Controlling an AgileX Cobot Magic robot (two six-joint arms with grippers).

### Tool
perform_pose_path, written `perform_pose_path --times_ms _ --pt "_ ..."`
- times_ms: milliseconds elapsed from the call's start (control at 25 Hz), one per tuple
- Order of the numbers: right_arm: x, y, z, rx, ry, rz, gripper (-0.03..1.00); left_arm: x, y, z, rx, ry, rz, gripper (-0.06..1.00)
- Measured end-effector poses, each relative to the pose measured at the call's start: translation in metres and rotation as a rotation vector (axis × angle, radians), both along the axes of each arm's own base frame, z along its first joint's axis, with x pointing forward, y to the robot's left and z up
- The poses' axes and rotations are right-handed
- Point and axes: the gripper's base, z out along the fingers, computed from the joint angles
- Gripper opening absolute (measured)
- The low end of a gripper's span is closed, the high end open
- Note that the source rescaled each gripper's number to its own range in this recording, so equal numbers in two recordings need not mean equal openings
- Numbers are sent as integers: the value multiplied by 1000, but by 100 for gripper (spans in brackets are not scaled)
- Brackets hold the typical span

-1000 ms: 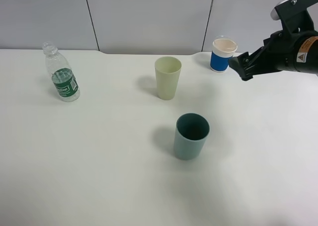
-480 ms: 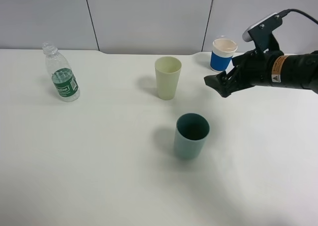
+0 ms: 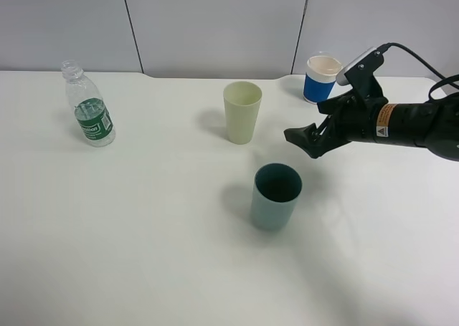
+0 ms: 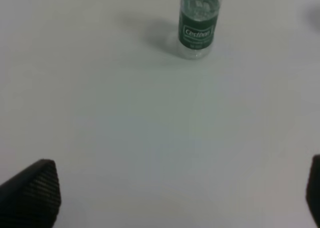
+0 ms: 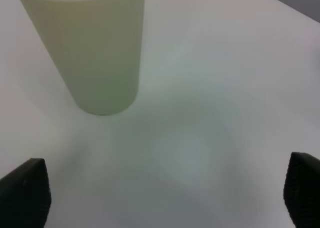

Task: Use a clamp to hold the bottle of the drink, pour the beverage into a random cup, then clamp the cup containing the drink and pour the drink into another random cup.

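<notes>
4 vessels stand upright on the white table (image 3: 143, 261), each apart from the others. The bottle (image 3: 87, 111) is at the upper left of the exterior high view: clear ribbed plastic with a green label round its lower half. How much liquid it holds cannot be told.

The pale tumbler (image 3: 242, 112), yellow-green, plain and tapered, stands at upper centre. Its inside looks pale, and any drink in it cannot be made out. The teal cup (image 3: 276, 195), shorter, wider and dark inside, stands just below the middle of the frame.

A white cup (image 3: 323, 78) with a blue band sits at the upper right, just behind the right arm. The right gripper (image 3: 303, 137) reaches in from the right edge and hangs above the table, right of the tumbler and above the teal cup in the frame. Its jaws are parted and grip nothing. The right wrist view shows only bare table between the tips and the tumbler beyond them.

The left gripper (image 4: 175, 193) is also spread wide and empty, with the bottle well ahead of it.
</notes>
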Motion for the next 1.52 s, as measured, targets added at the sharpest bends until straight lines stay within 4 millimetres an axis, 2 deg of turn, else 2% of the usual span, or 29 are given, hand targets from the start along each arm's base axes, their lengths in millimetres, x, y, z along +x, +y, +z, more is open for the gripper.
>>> perform_pose_path --times_ms 360,560,640,960,1360,1520 --pt "42 9 -19 7 -11 70 80 0 0 0 0 0 0 100" --pt "57 17 -29 16 -20 171 68 0 0 0 0 0 0 100" --pt "63 19 -31 27 -16 196 67 0 0 0 0 0 0 100" --pt "76 29 -35 102 11 309 67 0 0 0 0 1 0 100" --pt "85 37 -44 96 41 450 67 0 0 0 0 1 0 100" --pt "87 48 -49 87 32 522 67 0 0 0 0 1 0 100"
